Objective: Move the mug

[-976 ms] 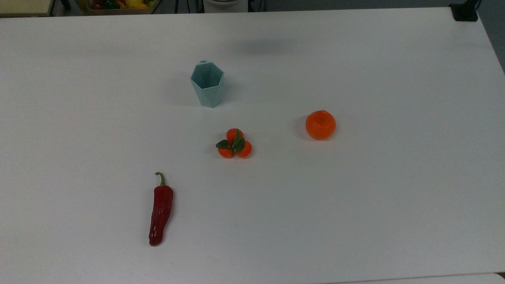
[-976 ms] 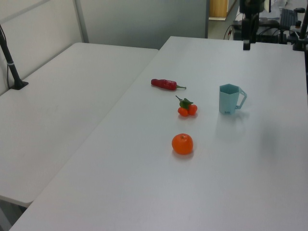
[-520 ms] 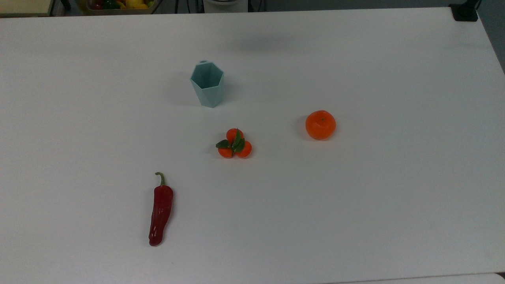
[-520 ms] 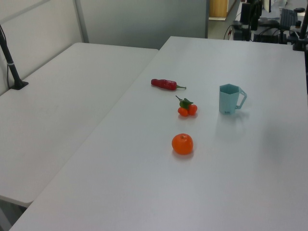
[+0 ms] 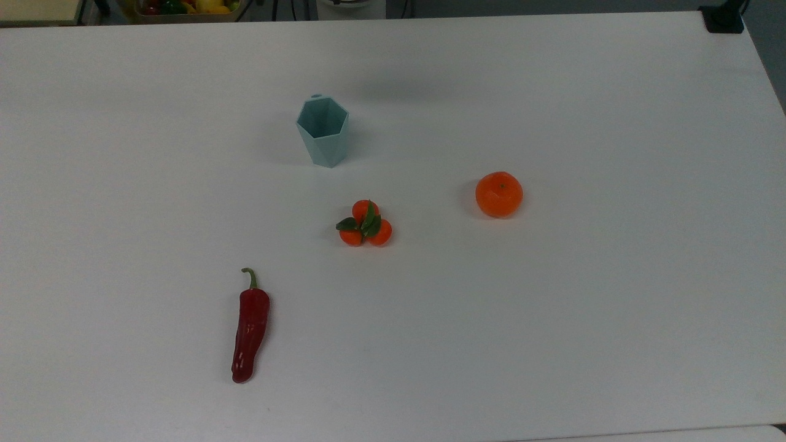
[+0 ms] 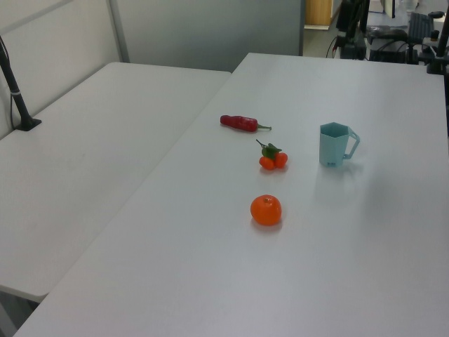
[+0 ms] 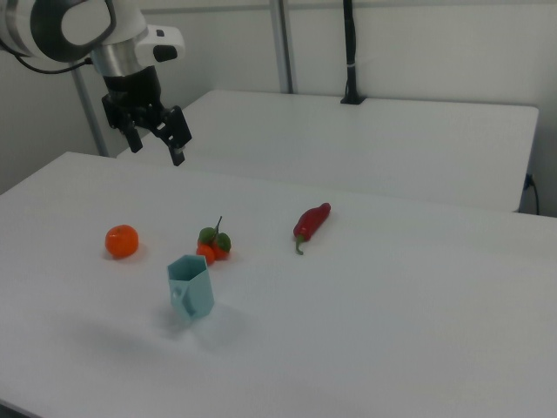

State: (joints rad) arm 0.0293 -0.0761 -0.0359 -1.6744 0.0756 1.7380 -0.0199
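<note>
Your pincer (image 7: pixel 157 131) hangs released, fingers spread and empty, high above the counter (image 7: pixel 392 331) at the right view's far left, well apart from the mug (image 7: pixel 191 290). The mug stands upright at the near edge of the group, beside the small tangerines (image 7: pixel 213 244), with the orange (image 7: pixel 122 241) and chili (image 7: pixel 312 224) farther off. Bring the pincer over the rim and descend squarely across opposing flat walls. The handle (image 5: pixel 315 96) is mostly hidden in the top view.
</note>
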